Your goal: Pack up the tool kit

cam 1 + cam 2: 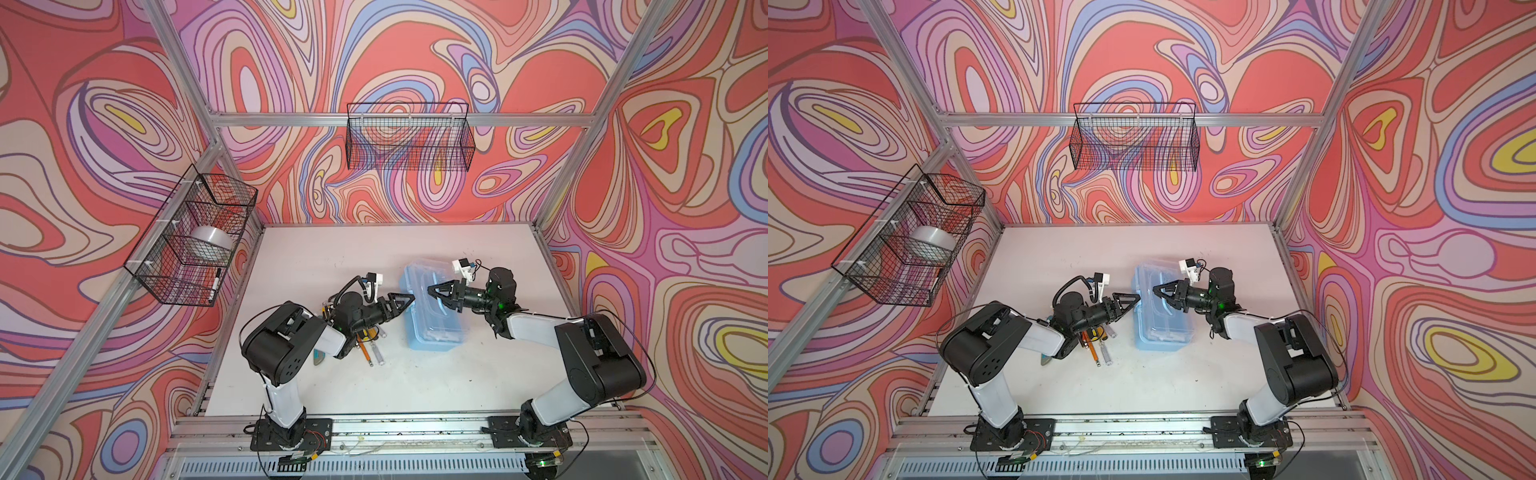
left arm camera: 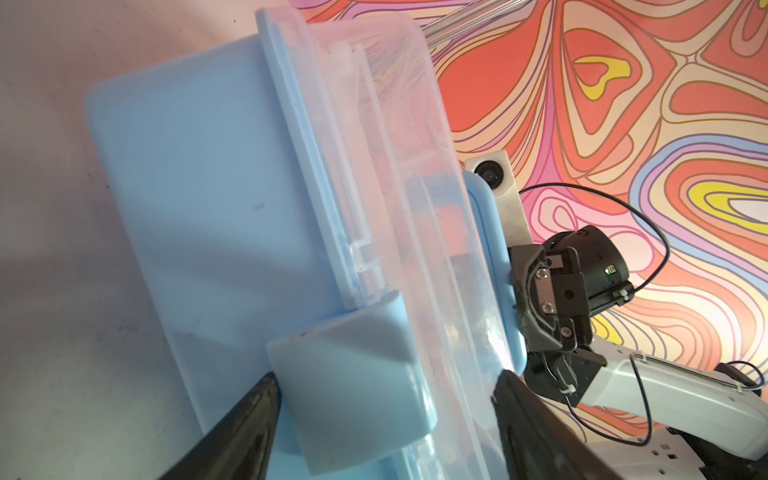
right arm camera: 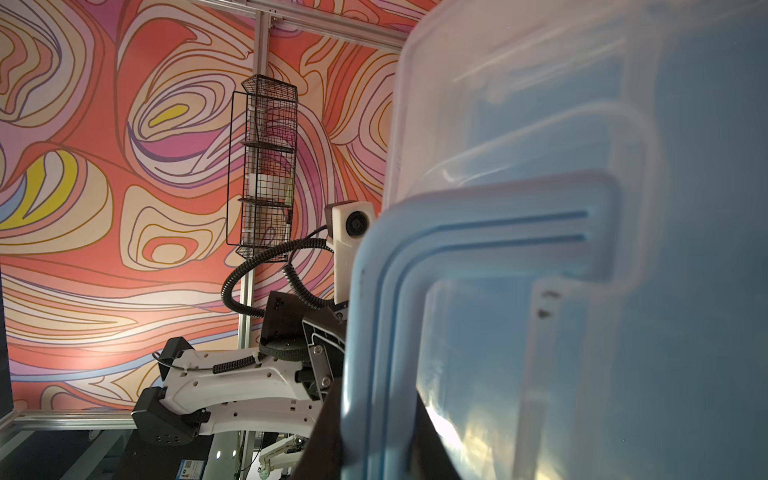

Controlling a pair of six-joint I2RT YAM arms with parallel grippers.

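Opening the box looks like the step in hand. The light-blue box (image 1: 432, 332) lies on the worktop (image 1: 332, 257) between the two tools, and its clear lid (image 2: 399, 137) appears to be down. The left tool (image 1: 405, 305) has its jaws spread, one on each side of the blue latch (image 2: 353, 374), which sits just ahead of its tips; I cannot tell whether either jaw touches it. The right tool (image 1: 436, 300) is pinched on the blue handle (image 3: 478, 232), on the box's far side from the left tool.

As I judge it, the next move calls for the left tool to catch the latch's free edge and swing it off the box wall, while the right tool holds the handle firm so the box does not slide — only then can the lid lift.

Counted: one box, one lid, one handle, one latch in view. Behind the left tool, partly under its arm, lie the loose kit pieces (image 1: 372, 349) — at least three slender ones show, and the rest are hidden. Two wire baskets hang well away: the back basket (image 1: 409, 137) and the side basket (image 1: 191, 237), which holds one roll of tape (image 1: 210, 241) and one marker (image 1: 215, 284).
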